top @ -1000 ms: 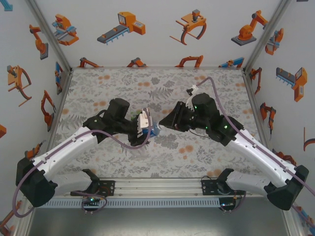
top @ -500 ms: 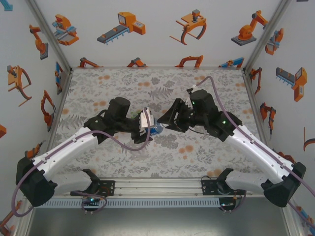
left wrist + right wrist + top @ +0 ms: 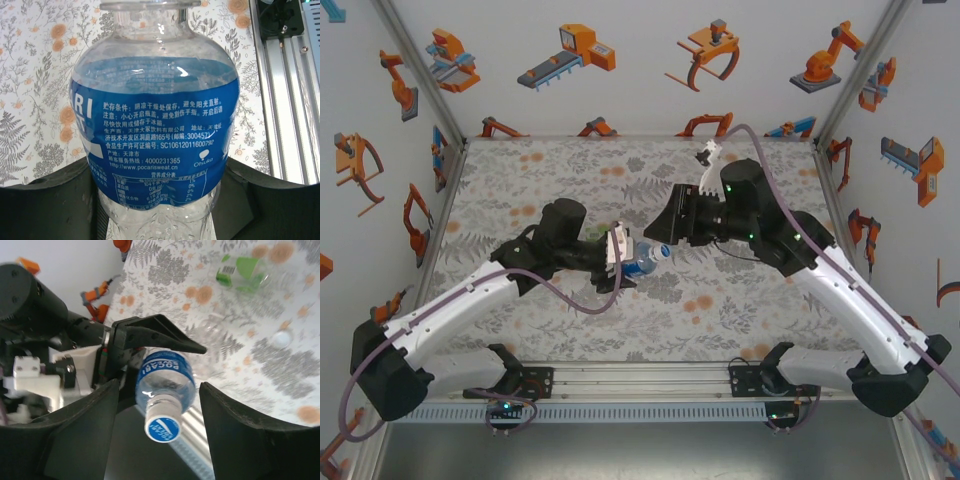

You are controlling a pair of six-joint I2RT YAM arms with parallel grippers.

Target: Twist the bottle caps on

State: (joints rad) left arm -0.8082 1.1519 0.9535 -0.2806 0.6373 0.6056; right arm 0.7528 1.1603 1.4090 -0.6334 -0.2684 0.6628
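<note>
My left gripper (image 3: 620,258) is shut on the blue-labelled bottle (image 3: 642,263), holding it off the table with its neck toward the right arm. A whitish cap with a blue top (image 3: 162,427) sits on that neck. My right gripper (image 3: 157,390) is open, its fingers raised well above the cap without touching it. In the left wrist view the bottle (image 3: 155,125) is pinched low between the dark fingers (image 3: 50,200) of the left gripper (image 3: 155,205). The green-labelled bottle (image 3: 240,272) lies on the table beyond. A loose whitish cap (image 3: 281,339) lies nearby.
A faint clear shape, perhaps the unlabelled bottle (image 3: 210,332), lies between the held bottle and the green one. The aluminium rail (image 3: 285,100) at the table's near edge shows at the right edge of the left wrist view. Printed walls enclose the floral table (image 3: 570,170) on three sides.
My right gripper has drawn back up, away from the bottle's neck, and the capped neck now shows. The left gripper has kept hold of the bottle, shifting slightly.
</note>
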